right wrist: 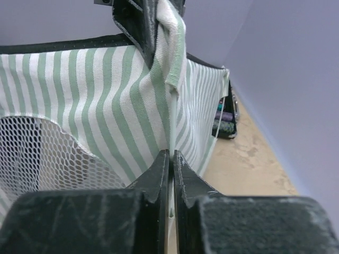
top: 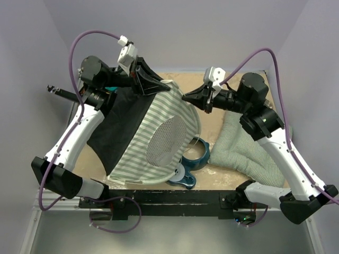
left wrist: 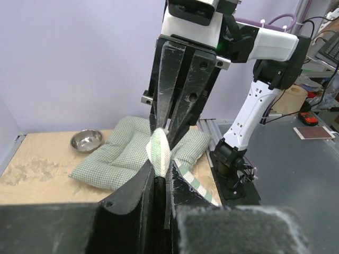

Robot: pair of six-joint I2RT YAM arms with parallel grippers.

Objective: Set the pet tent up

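Presently: pet tent (top: 139, 151) hangs slack and unformed between the two arms, lifted by its bunched top corner, with the cloth spreading down from there toward the arm bases. The black floor panel (top: 119, 124) makes up the tent's left part in the overhead view. Green-and-white stripes make up the right part, and the mesh window (top: 165, 138) is set into the striped cloth.

Left claw (left wrist: 160, 174): pressed together on the tent's top corner. A fold of striped cloth stands up out of the fingertips.

Right claw (right wrist: 170, 157): meets that same corner from the opposite side, tip to tip with the left claw. Its fingers are drawn close, with only a slit between them. A thin white line of the tent runs down into that slit. It is probably a pole or a seam edge, but the wrist view is too close to say which. Reads as a pinch on the tent.

Around the tent:
- The green checked cushion (top: 244, 145) lies flat on the worktop (left wrist: 37, 169) to the tent's right, apart from the cloth.
- The teal bowl stand (top: 197, 157) sits at the tent's lower right edge, partly covered by the hanging stripes.
- A small steel bowl (left wrist: 86, 140) sits on the worktop beyond the cushion from the tent, close by the cushion's edge. It shows in the left wrist view only.
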